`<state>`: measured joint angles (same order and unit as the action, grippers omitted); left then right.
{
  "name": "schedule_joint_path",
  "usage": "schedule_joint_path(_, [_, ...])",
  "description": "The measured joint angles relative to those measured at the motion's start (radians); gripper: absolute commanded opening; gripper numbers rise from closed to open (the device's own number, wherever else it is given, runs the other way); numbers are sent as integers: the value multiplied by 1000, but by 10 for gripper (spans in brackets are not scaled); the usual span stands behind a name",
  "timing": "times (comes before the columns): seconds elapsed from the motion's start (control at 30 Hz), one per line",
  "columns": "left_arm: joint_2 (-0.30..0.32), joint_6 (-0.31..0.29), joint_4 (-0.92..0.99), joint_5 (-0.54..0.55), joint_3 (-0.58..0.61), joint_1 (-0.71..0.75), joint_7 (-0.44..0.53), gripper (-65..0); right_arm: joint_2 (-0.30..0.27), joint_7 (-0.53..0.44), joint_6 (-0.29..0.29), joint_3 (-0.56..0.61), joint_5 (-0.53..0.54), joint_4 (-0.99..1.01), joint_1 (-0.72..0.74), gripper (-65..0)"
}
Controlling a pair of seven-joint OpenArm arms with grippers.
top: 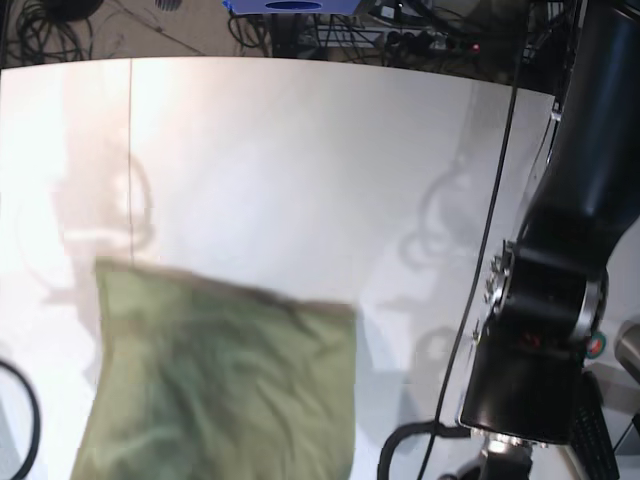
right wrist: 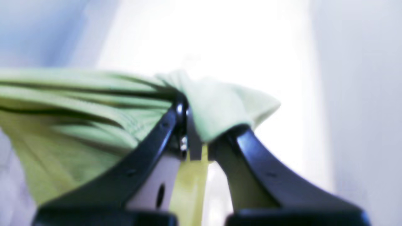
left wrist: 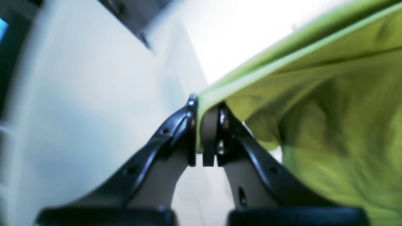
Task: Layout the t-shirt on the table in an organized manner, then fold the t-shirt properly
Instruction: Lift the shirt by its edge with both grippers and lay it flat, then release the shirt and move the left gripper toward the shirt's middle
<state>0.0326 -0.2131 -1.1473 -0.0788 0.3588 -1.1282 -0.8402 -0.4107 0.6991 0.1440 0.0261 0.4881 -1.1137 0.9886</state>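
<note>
Left gripper (left wrist: 204,131) clamped on the t-shirt (top: 225,385): dark jaws pressed together with a green edge of cloth pinched between them, seen from the left wrist view. From that pinch, a taut hem running up and to the right, the rest of the fabric sagging in folds to the right of the jaws.

Right gripper (right wrist: 193,135) likewise clamped on the t-shirt: jaws together, a bunched corner of green cloth spilling over the right jaw, a strip hanging down between the fingers. Stretched pleats running off to the left in the right wrist view.

In the base view, t-shirt spread as a broad, blurred, wrinkled green panel over the near left part of the table (top: 300,160), upper edge roughly straight, lower part cut by the frame. Whether the cloth rests on the surface or hangs above it: cannot tell.

Table white, thin dark seam (top: 131,150) running at far left. Dark arm (top: 560,300) at right, neither gripper visible in that view. Cables (top: 60,20) on the floor beyond the far edge.
</note>
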Motion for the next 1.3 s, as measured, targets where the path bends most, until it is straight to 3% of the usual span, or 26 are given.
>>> schedule_joint_path(0.13, [-26, 19, -138, 11, -53, -12, -13, -650, -78, -6, 13, -2, 9, -120, 62, -650])
schedule_joint_path(0.27, [-32, 23, -232, 8, -113, 137, -39, -650, -138, 100, 10, -25, 8, -354, -98, -650])
schedule_joint_path(0.37, [-7, 20, -339, -3, -110, 333, -72, -650, -100, 185, 11, -121, 23, -456, -332, -650])
schedule_joint_path(0.47, [41, 25, -463, -9, -64, 560, -53, -650, -33, 183, 15, -229, 20, -473, -575, -650])
schedule_joint_path(0.57, [101, 18, -493, -81, 38, 790, -34, -650, 23, 99, 7, -255, -5, -373, -756, -650])
schedule_joint_path(0.63, [109, 18, -468, -191, 70, 930, 7, -650, 55, -16, 9, -236, 1, -266, -840, -650])
schedule_joint_path(0.73, [103, 23, -403, -344, 65, 1089, 105, -650, 72, -115, 19, -186, 8, -108, -896, -650])
schedule_joint_path(0.9, [101, 17, -330, -381, 67, 1240, 150, -650, 81, -136, 14, -183, 3, 19, -913, -650])
schedule_joint_path(1.07, [100, 26, -360, -387, 63, 1279, 153, -650, 84, -129, 10, -200, 5, -2, -980, -650])
schedule_joint_path(1.2, [97, 17, -367, -381, 71, 1306, 163, -650, 84, -130, -87, -247, 7, -66, -1046, -650])
schedule_joint_path(1.3, [92, 18, -370, -381, 73, 1306, 163, -650, 81, -124, -100, -249, 6, -106, -1094, -650])
